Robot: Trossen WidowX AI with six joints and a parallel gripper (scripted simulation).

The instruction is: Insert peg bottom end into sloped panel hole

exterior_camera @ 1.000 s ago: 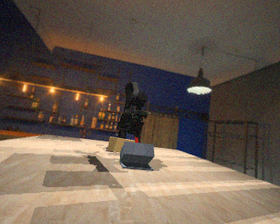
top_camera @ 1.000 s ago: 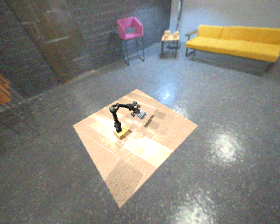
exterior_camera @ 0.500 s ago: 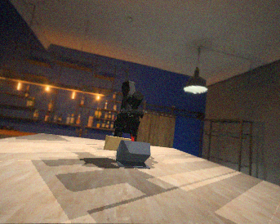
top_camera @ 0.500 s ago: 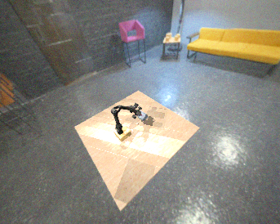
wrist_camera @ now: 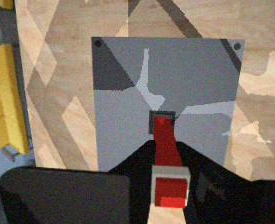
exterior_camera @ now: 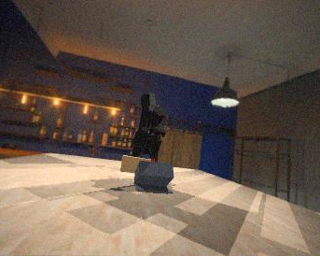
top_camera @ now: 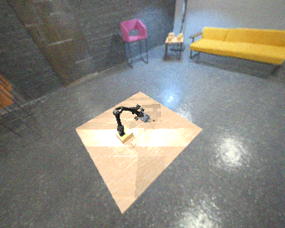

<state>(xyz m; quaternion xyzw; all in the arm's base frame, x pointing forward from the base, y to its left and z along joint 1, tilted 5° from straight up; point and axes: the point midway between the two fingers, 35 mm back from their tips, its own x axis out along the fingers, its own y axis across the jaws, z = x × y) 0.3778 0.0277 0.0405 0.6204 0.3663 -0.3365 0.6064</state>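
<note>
Peg: a red square-sided peg (wrist_camera: 164, 142) with a pale grey collar near its upper end; its lower end sits at the mouth of the hole, its upper end between the black fingers.
Hole: a small square, dark-rimmed opening (wrist_camera: 162, 118) near the middle of the panel face, with the peg's tip in it; how deep the tip reaches cannot be told.
Panel: a flat grey sloped panel (wrist_camera: 198, 80) with a dark screw spot in each upper corner, resting on the pale wooden table top (wrist_camera: 63, 80).
Gripper: the black parallel-jaw gripper (wrist_camera: 169, 187) is nearly closed, clamped on the peg's upper end.
Arm: a black jointed arm (top_camera: 120, 117) on a yellow base block (top_camera: 128, 137), bent over toward the panel.
Outside view: the panel shows as a dark grey wedge-shaped block (exterior_camera: 153, 176) with the arm behind it.
</note>
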